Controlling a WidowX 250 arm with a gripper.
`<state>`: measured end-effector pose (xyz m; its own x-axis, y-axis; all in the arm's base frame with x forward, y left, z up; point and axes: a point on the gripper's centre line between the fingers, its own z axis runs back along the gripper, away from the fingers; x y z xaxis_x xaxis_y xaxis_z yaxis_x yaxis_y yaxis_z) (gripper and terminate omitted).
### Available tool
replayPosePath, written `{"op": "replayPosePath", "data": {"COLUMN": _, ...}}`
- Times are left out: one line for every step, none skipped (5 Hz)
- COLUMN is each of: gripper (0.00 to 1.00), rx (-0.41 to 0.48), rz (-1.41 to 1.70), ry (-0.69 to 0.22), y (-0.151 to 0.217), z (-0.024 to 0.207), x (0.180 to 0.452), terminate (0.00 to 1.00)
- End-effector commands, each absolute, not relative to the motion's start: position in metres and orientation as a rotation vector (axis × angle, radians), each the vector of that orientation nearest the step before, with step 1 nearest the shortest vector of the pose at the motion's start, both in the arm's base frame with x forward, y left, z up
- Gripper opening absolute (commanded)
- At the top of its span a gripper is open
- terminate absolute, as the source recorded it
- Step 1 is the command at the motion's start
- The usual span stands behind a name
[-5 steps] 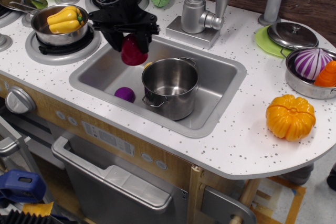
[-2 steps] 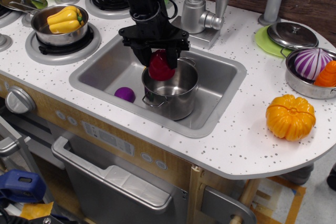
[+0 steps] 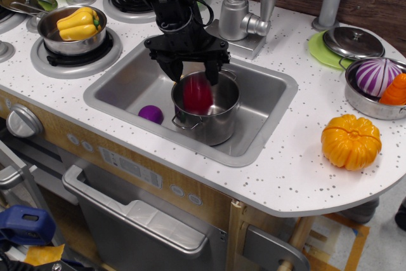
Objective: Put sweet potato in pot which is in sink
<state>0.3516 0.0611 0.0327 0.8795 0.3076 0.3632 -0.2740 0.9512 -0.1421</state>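
Observation:
The dark-red sweet potato (image 3: 198,93) is blurred and sits in the mouth of the steel pot (image 3: 209,125), below my fingertips and clear of them. The pot stands upright in the middle of the sink (image 3: 266,125). My black gripper (image 3: 192,73) hangs right above the pot's rim, at its back left, with the jaws spread apart and nothing between them.
A small purple ball (image 3: 151,114) lies in the sink left of the pot. The faucet (image 3: 240,17) stands just behind the gripper. A pan with a yellow pepper (image 3: 77,25) is on the left burner. An orange pumpkin (image 3: 351,141) and a bowl with a striped vegetable (image 3: 375,80) are on the right.
The gripper carried the sweet potato right, from over the sink's left side to above the pot. Its jaws have opened, and the sweet potato has dropped into the pot's mouth.

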Motion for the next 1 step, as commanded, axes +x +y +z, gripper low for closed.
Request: {"op": "replayPosePath", "data": {"gripper": 1.0, "rx": -0.085, "rz": 0.297, "ry": -0.436, "y": 0.0664, "z": 0.0428, "x": 0.3555, "terminate": 1.0}}
